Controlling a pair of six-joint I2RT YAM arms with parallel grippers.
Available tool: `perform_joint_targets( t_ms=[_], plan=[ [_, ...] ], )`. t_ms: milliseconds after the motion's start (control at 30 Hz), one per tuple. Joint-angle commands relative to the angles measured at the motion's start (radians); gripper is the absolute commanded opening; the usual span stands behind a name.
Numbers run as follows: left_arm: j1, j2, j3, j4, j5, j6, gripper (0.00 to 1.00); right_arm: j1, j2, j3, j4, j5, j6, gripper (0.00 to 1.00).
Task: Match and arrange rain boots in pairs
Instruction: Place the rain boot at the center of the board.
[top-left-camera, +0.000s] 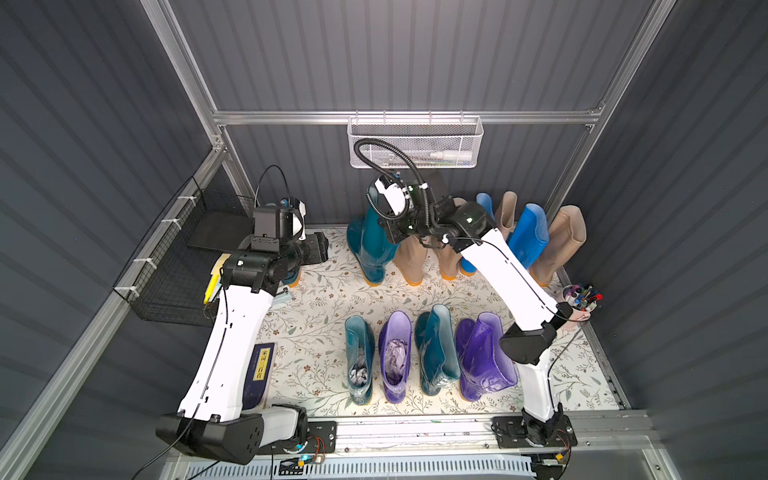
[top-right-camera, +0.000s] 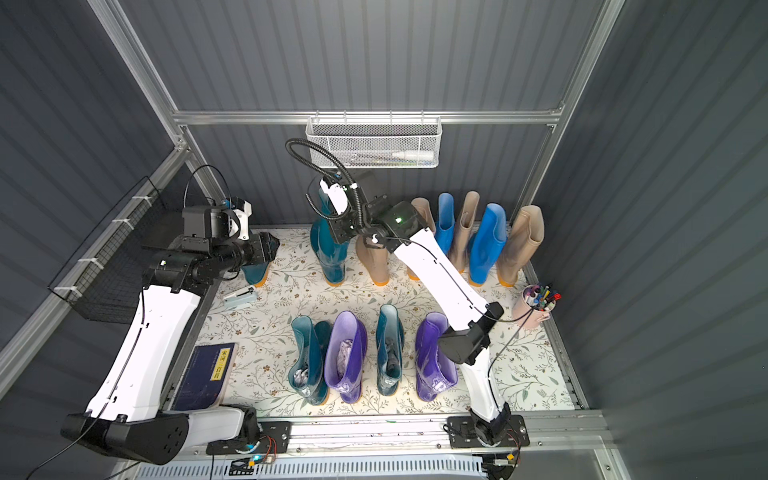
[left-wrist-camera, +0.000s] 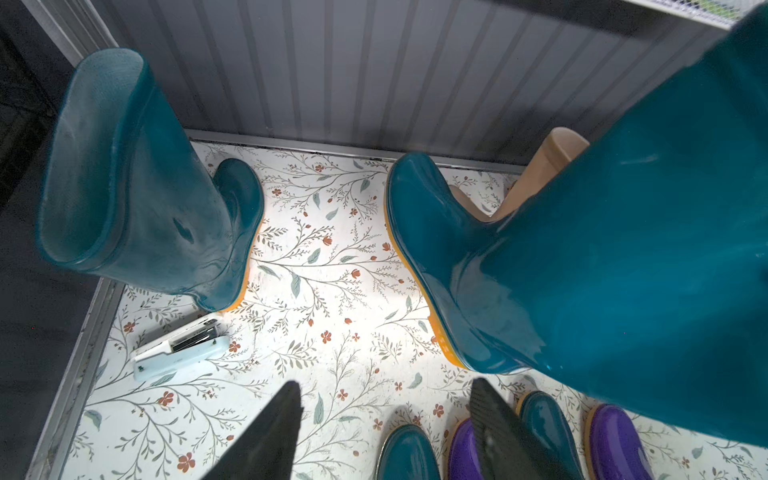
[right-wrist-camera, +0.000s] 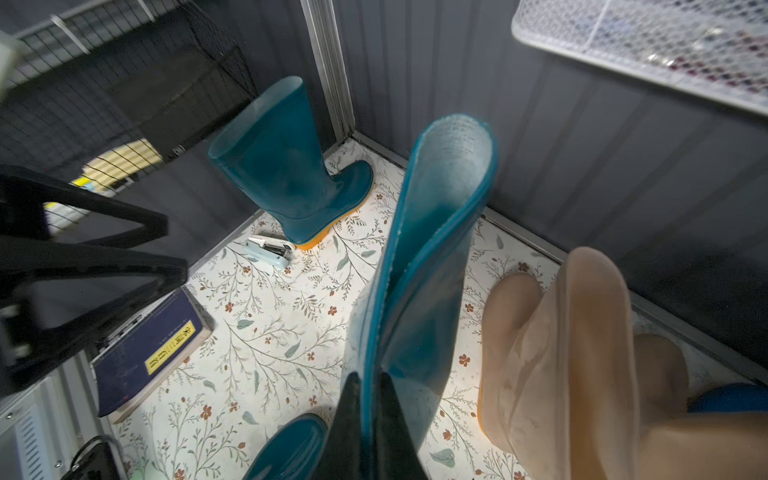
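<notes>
Right gripper (right-wrist-camera: 368, 415) clenched on the cuff of a teal boot (right-wrist-camera: 432, 249), far row, just left of the beige boots (top-left-camera: 409, 257). Left gripper (left-wrist-camera: 385, 386) released, empty, hanging between that boot and another teal boot (left-wrist-camera: 145, 187) at far left. Near-row boots (top-left-camera: 395, 357) alternate teal, purple.

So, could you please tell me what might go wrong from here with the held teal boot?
The right gripper pinches only the soft rim of the held teal boot, so it may fold and slip. The beige boot stands close beside it and could be knocked over. The stapler lies near the corner teal boot, possibly in the way.
</notes>
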Motion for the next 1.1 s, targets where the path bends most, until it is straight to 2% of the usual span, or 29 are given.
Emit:
perform_joint_targets(
  t_ms=[0, 267, 500, 833, 867, 933, 1067],
  plan=[
    [-0.005, -0.02, -0.045, -0.003, -0.013, -0.007, 0.67, 0.006, 0.023, 0.013, 0.172, 0.053, 0.044, 0.0],
    [-0.005, -0.017, -0.085, 0.022, 0.011, -0.016, 0.67, 0.008, 0.129, 0.006, 0.176, 0.083, 0.105, 0.0],
    [-0.005, -0.031, -0.073, 0.011, 0.003, -0.055, 0.73, 0.006, 0.156, -0.008, 0.185, 0.001, 0.162, 0.0],
    [-0.008, -0.049, -0.082, 0.011, 0.038, -0.117, 0.8, 0.001, 0.099, -0.09, 0.217, -0.074, 0.192, 0.32],
    [-0.009, -0.05, -0.085, 0.012, 0.036, -0.122, 0.82, 0.0, 0.087, -0.101, 0.222, -0.075, 0.194, 0.34],
    [-0.012, -0.055, -0.089, 0.012, 0.032, -0.138, 0.99, -0.005, 0.061, -0.124, 0.233, -0.084, 0.198, 0.38],
    [-0.024, -0.058, -0.092, 0.026, 0.041, -0.156, 0.99, -0.015, -0.001, -0.174, 0.252, -0.1, 0.203, 0.45]
  ],
)
